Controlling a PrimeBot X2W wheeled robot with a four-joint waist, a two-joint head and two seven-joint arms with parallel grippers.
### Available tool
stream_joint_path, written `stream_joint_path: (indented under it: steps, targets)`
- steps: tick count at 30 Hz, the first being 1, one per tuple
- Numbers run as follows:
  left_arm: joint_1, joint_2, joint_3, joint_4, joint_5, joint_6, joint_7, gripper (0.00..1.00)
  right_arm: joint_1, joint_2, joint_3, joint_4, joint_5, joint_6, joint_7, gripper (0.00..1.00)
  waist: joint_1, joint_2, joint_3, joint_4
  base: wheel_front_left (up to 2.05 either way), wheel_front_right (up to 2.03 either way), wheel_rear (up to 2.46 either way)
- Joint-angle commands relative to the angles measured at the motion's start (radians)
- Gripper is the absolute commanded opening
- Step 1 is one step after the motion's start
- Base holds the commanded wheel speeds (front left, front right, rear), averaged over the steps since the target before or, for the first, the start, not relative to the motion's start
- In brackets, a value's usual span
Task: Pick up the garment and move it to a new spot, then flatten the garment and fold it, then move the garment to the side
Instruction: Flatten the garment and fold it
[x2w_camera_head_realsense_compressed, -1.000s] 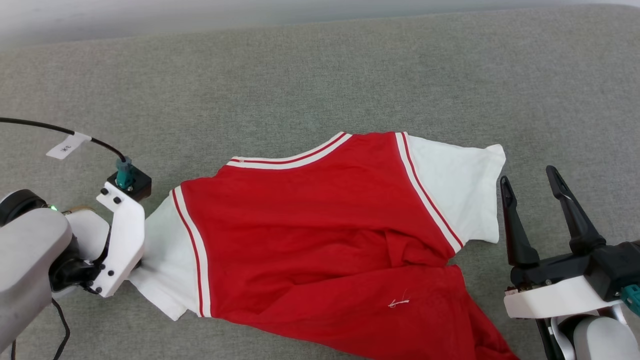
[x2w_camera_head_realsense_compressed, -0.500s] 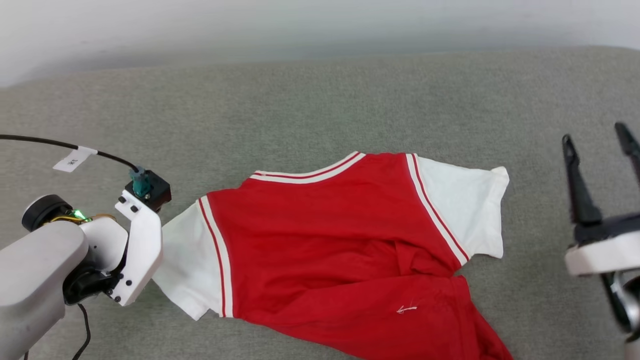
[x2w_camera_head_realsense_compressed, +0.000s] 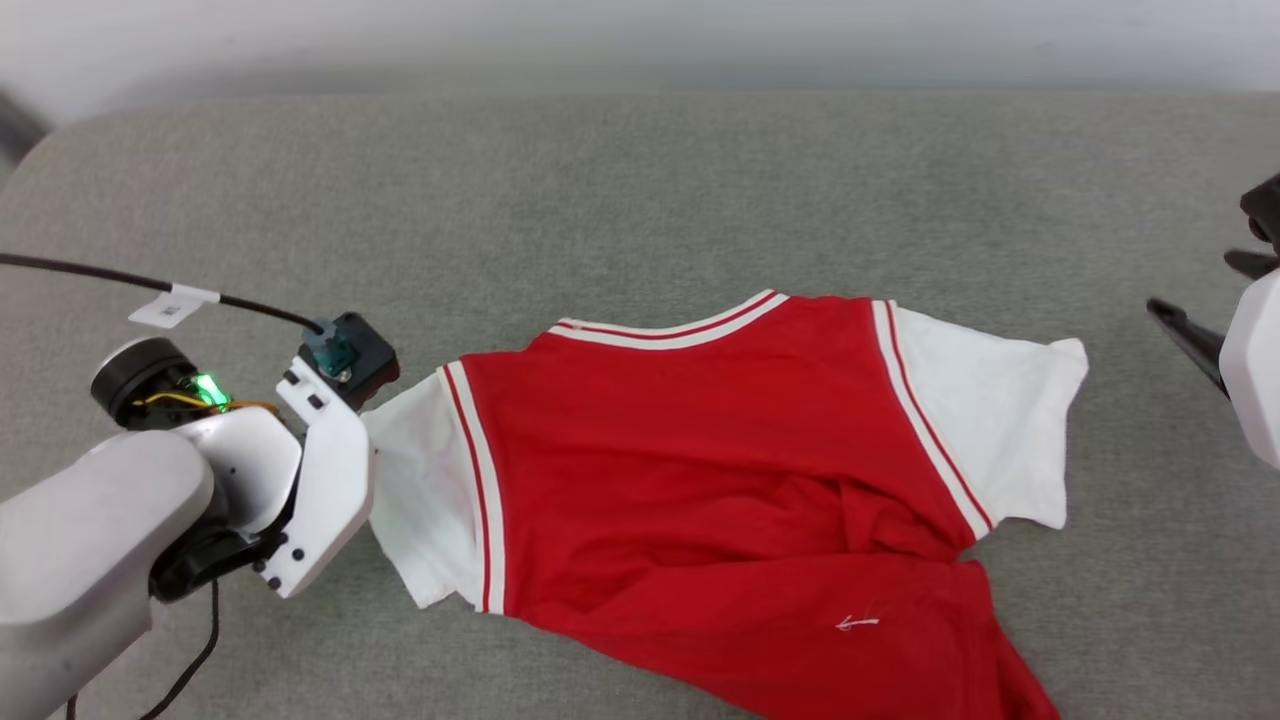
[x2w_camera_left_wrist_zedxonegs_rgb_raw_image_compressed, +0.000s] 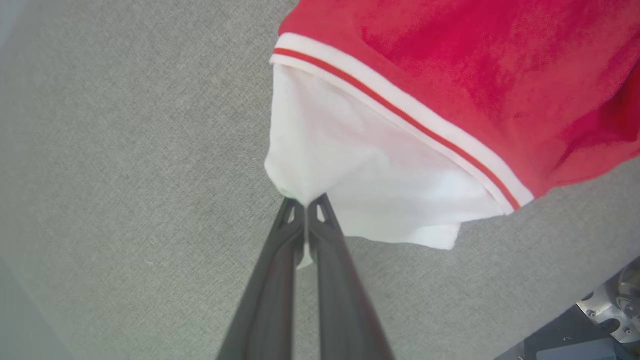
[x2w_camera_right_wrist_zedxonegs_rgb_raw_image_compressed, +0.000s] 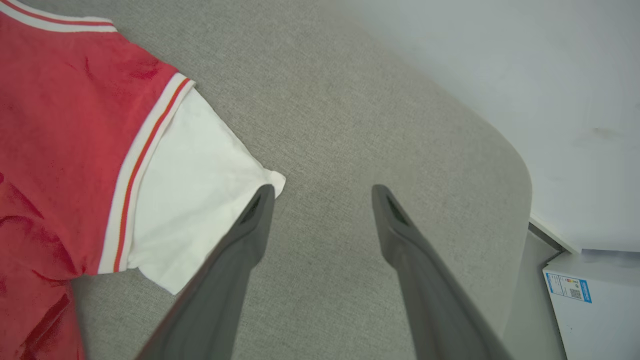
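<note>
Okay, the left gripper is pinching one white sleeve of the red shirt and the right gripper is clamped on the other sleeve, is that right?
Only half right. The left gripper is shut on one white sleeve of the garment, but the right gripper is open, holding nothing: the right wrist view shows its jaws spread wide beside the other sleeve.

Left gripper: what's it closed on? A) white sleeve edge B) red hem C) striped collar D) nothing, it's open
A: in the left wrist view the left gripper has its fingers pressed together on the edge of the garment's white sleeve.
</note>
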Motion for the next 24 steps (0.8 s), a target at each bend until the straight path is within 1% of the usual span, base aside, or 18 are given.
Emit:
stream_joint_path:
  steps: [1,3,6,10,14,17,22,24]
  targets:
    - [-0.011,-0.005,0.005,-0.007,0.005,0.005,-0.005,0.00,-0.022,-0.009,0.016,0.007,0.018,-0.001,0.025,1.00,0.0000,0.0000,0.018,0.017,0.00,0.00,0.00]
    - [-0.022,-0.013,0.007,-0.016,0.013,0.007,-0.009,0.00,-0.068,-0.035,0.063,0.028,0.082,-0.001,0.115,1.00,0.0000,0.0000,0.036,0.032,0.00,0.00,0.00]
    - [-0.039,-0.023,0.009,-0.034,0.026,0.007,-0.010,0.00,-0.119,-0.046,0.113,0.069,0.162,-0.001,0.234,1.00,0.0000,0.0000,0.065,0.055,0.00,0.00,0.00]
    - [-0.062,-0.032,0.013,-0.055,0.040,0.006,-0.013,0.00,-0.172,-0.035,0.147,0.110,0.213,-0.001,0.325,1.00,0.0000,0.0000,0.110,0.079,0.00,0.00,0.00]
    - [-0.083,-0.037,0.020,-0.071,0.053,0.009,-0.022,0.00,-0.206,-0.013,0.162,0.156,0.235,-0.001,0.371,1.00,0.0000,0.0000,0.158,0.098,0.00,0.00,0.00]
    - [-0.098,-0.045,0.024,-0.070,0.063,0.007,-0.027,0.00,-0.212,0.011,0.170,0.182,0.253,-0.001,0.383,1.00,0.0000,0.0000,0.191,0.110,0.00,0.00,0.00]
    - [-0.112,-0.065,0.026,-0.053,0.071,0.002,-0.039,0.00,-0.154,0.024,0.226,0.231,0.277,-0.001,0.401,1.00,0.0000,0.0000,0.221,0.122,0.00,0.00,0.00]
    - [-0.114,-0.071,0.023,-0.042,0.075,0.000,-0.045,0.00,-0.130,0.029,0.234,0.247,0.291,-0.001,0.381,1.00,0.0000,0.0000,0.224,0.126,0.00,0.00,0.00]
